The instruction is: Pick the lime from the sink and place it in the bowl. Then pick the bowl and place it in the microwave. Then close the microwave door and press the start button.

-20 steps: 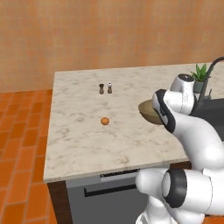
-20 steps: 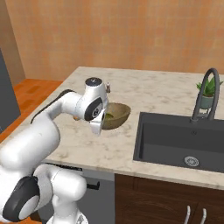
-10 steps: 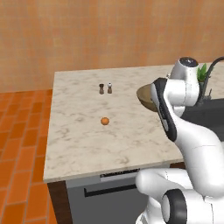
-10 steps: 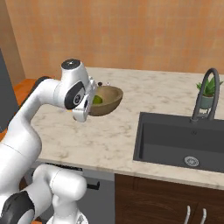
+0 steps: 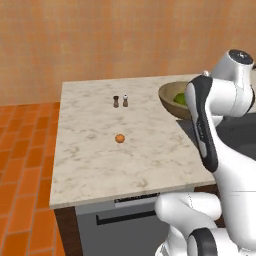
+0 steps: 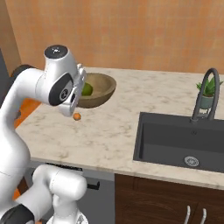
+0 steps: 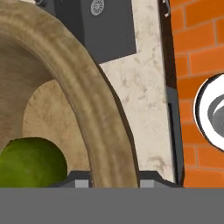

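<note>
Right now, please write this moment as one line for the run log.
stage: carrying bowl | gripper: shut on bowl rim | bowl: lifted above counter | lime: inside bowl | sink: no lime

Bowl (image 5: 172, 100) and lime (image 6: 87, 89) half behind the arm.

open counter (image 5: 95, 160) left of bowl (image 6: 101, 89), 2 shakers (image 5: 120, 101), small orange ball (image 5: 119, 138) there
</note>
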Motion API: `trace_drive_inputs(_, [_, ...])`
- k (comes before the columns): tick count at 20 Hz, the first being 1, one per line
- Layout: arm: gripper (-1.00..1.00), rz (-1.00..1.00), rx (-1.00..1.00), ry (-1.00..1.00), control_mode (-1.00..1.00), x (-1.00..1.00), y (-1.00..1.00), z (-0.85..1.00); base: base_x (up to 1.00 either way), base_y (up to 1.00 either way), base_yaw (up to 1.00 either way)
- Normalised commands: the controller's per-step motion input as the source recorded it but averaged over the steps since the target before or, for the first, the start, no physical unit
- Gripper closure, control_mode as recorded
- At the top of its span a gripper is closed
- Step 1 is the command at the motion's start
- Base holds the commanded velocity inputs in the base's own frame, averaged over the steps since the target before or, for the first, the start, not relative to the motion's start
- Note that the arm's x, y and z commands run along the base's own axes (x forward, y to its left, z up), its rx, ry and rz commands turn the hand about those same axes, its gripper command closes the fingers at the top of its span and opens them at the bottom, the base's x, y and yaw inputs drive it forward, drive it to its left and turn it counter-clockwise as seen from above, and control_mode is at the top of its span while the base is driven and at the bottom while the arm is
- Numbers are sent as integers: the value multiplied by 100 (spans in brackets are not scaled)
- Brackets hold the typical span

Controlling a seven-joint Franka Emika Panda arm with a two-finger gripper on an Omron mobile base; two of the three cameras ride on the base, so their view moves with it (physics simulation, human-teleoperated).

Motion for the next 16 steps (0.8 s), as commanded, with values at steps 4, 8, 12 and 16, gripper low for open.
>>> trace_drive_inputs(4, [100,0,0,-12,-100,-74,21,51,0,0,0])
trace_drive_inputs(8, [100,0,0,-2,100,-32,24,28,-10,3,0])
trace_drive_inputs(12, [100,0,0,0,100,0,0,0,-36,0,7])
trace_drive_inputs(16, [100,0,0,0,100,0,0,0,-87,15,49])
